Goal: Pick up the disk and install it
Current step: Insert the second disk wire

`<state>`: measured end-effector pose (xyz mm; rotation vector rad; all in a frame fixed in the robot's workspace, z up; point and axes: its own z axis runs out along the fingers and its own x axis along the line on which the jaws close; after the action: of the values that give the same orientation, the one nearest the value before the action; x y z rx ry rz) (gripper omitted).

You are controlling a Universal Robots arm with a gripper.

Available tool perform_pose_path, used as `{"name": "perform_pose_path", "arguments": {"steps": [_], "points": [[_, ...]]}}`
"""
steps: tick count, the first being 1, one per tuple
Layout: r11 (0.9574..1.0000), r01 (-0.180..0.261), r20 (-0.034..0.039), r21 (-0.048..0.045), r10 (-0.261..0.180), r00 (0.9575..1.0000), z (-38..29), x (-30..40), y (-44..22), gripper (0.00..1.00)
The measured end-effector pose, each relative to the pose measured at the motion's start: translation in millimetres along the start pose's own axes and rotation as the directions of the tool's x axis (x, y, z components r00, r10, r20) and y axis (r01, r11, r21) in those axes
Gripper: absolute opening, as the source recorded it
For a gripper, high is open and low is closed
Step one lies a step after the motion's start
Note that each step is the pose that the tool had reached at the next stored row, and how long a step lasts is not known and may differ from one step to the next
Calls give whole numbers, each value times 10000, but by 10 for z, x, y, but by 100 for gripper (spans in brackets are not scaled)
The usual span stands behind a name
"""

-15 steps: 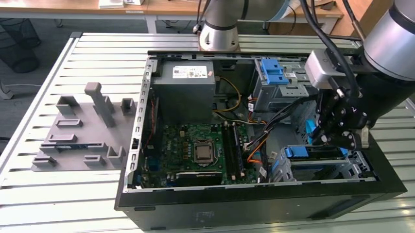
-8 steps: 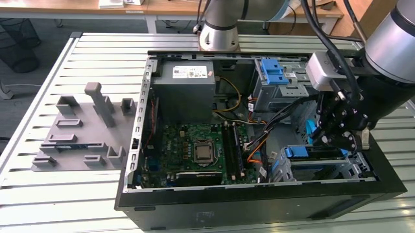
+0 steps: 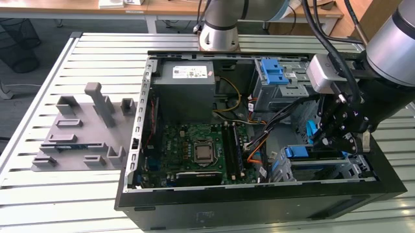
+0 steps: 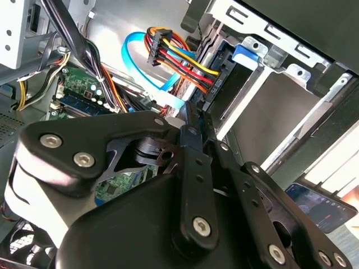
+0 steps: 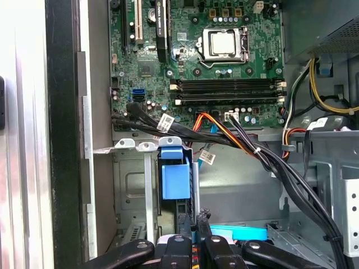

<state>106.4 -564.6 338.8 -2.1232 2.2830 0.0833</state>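
Observation:
The disk (image 4: 272, 109) stands on edge in the drive cage at the case's front corner, a narrow dark side up and a blue carrier tab (image 4: 250, 52) at its far end. In the exterior view that blue tab (image 3: 298, 152) marks the cage at the exterior view's right. My gripper (image 3: 332, 141) hangs just above it, inside the case. In both wrist views the black fingers (image 4: 193, 145) meet at a point; my gripper (image 4: 189, 115) is shut, its tips beside a light-blue cable (image 4: 140, 67) and a black power plug (image 4: 212, 84) at the disk's near edge. I cannot tell whether anything is pinched.
The open case (image 3: 259, 204) lies on a slatted table (image 3: 97, 53). Black cable bundles (image 5: 263, 157) cross beside the cage. The motherboard (image 3: 198, 150) and grey power supply (image 3: 186, 87) fill the middle. A grey fixture (image 3: 84, 131) sits at the exterior view's left.

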Motion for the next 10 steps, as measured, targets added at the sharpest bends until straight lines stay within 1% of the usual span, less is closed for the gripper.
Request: {"name": "perform_pose_path", "arguments": {"steps": [10], "points": [[10000,-27,2,1,27,10000,22,20,-21,16]]}}
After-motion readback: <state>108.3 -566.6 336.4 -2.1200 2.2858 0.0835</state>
